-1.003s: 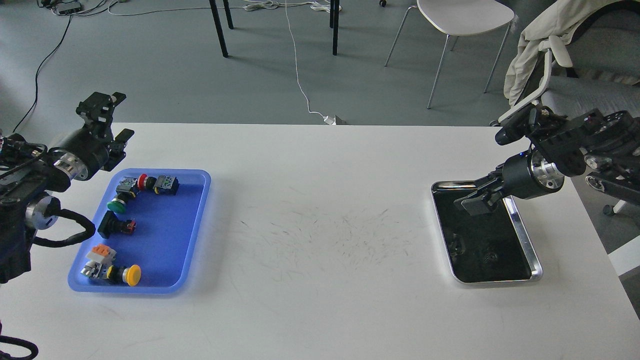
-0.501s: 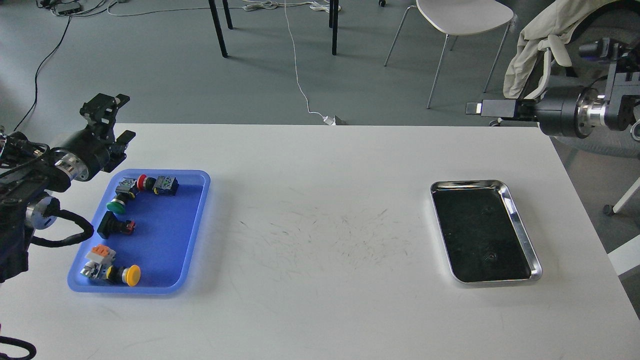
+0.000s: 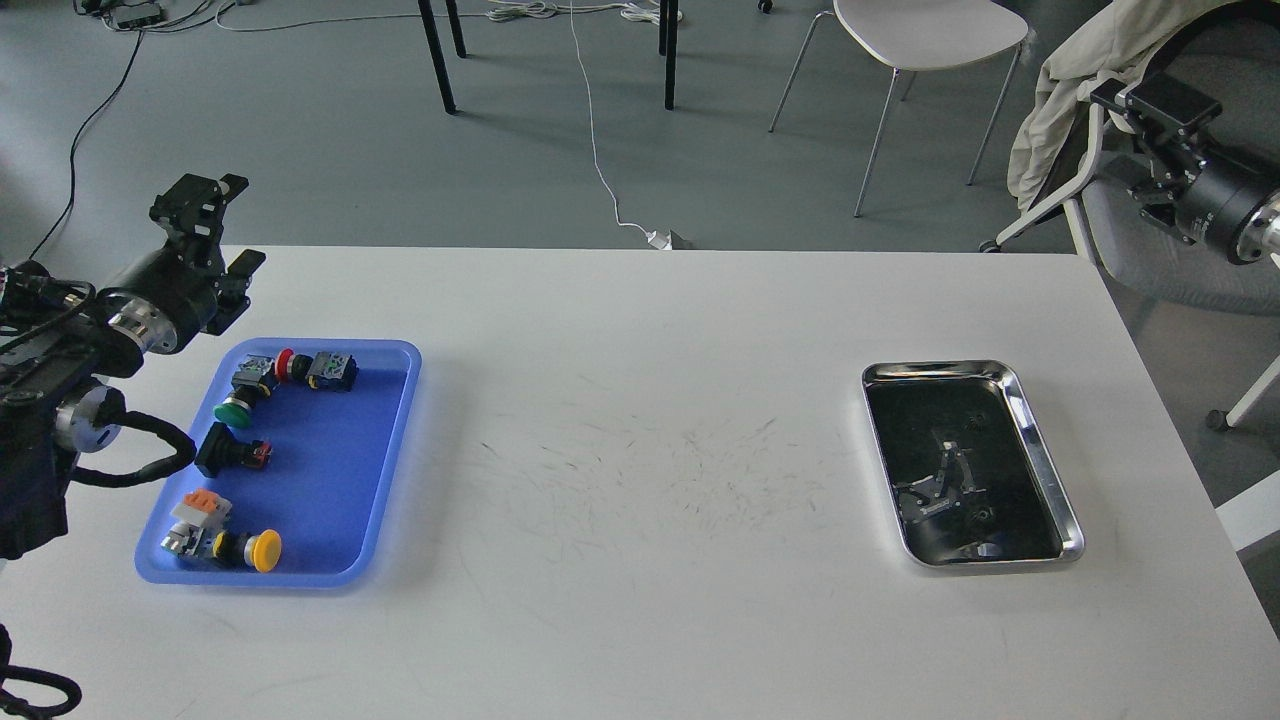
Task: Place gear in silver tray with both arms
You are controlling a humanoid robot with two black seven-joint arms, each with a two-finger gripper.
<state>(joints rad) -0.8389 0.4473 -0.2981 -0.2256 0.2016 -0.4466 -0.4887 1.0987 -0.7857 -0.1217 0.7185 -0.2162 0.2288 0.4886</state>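
My left pincer (image 3: 213,228) hangs at the upper left of the frame, just above the far end of the blue tray (image 3: 395,440), its fingers apart and holding nothing. I judge it is parked there to reach the parts below. That tray holds the gear: a green-capped button (image 3: 231,411), a red-capped one (image 3: 285,364), a black switch (image 3: 230,452) and a yellow-capped button (image 3: 263,551), all loose on the blue floor.

The silver tray (image 3: 1044,462) lies at the right of the surface, well apart from the blue one. Its dark bottom shows only what look like reflections, so I read it as empty.

My right pincer (image 3: 1150,100) is raised at the upper right, off the surface edge. It is seen dark and from the side, and its fingers stand wide apart.
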